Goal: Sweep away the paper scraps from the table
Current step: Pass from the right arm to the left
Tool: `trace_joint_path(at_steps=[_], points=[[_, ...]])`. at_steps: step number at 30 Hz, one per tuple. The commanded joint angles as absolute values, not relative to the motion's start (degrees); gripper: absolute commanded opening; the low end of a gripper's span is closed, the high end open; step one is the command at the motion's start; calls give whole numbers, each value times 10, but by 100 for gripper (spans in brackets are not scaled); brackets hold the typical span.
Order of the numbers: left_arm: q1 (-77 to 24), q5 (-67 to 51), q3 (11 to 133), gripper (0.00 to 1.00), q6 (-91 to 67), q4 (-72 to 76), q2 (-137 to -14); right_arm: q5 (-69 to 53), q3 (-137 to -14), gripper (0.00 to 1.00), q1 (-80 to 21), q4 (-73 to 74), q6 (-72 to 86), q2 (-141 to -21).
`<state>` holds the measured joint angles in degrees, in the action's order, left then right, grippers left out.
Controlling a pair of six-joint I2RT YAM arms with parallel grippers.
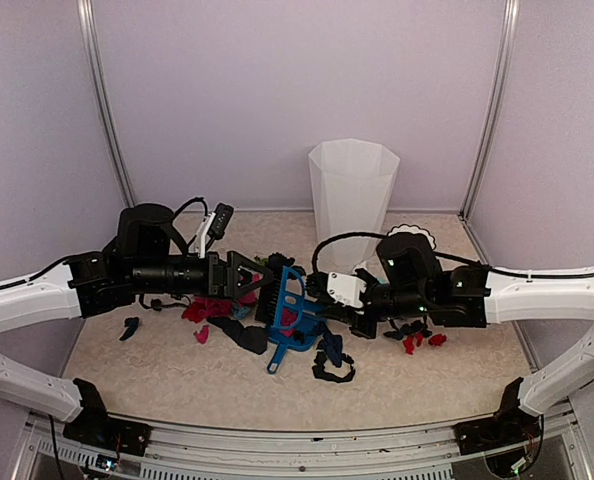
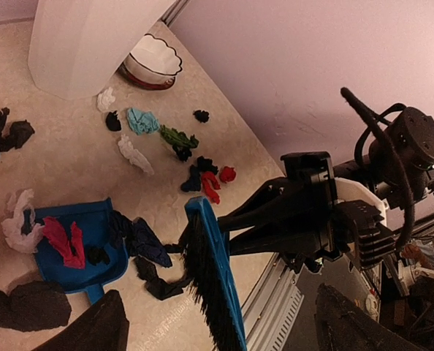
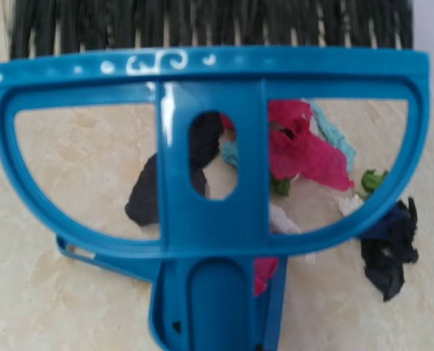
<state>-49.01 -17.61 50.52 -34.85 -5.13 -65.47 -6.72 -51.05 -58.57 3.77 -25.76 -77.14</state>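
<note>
Paper scraps lie spread over the table (image 1: 157,370): pink ones (image 1: 207,308) under my left arm, red ones (image 1: 417,342) under the right, black ones (image 1: 332,365) in front. My right gripper (image 1: 322,292) is shut on the handle of the blue brush (image 1: 287,290), held on edge with its black bristles (image 2: 202,278) facing my left gripper. My left gripper (image 1: 260,285) is open, its fingers (image 2: 85,329) wide either side of the brush head (image 2: 217,292). The blue dustpan (image 2: 78,248) lies flat and holds red, white and black scraps (image 2: 63,241). The brush head fills the right wrist view.
A tall white bin (image 1: 352,200) stands at the back centre. A white scalloped bowl (image 1: 412,238) sits beside it to the right. More teal, green and white scraps (image 2: 140,121) lie near the bin. The metal front edge (image 1: 307,440) runs along the near side.
</note>
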Motion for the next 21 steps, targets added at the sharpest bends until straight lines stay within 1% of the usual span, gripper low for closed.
trace_joint_path(at_steps=[1, 7, 12, 15, 18, 21], points=[[-501, -169, 504, 84, -366, -47, -673, -70, -546, 0, -595, 27, -303, -792], [-505, -170, 515, 79, -377, -64, -716, -46, -557, 0, -599, 18, -331, -812], [-506, -153, 530, 71, -381, -86, -738, -27, -571, 0, -606, 24, -342, -824], [-506, -150, 532, 63, -383, -86, -741, -26, -573, 0, -607, 25, -344, -825], [-506, -153, 532, 52, -385, -86, -739, -20, -572, 0, -608, 24, -343, -824], [-506, -154, 530, 46, -387, -86, -735, -12, -570, 0, -609, 23, -341, -821]])
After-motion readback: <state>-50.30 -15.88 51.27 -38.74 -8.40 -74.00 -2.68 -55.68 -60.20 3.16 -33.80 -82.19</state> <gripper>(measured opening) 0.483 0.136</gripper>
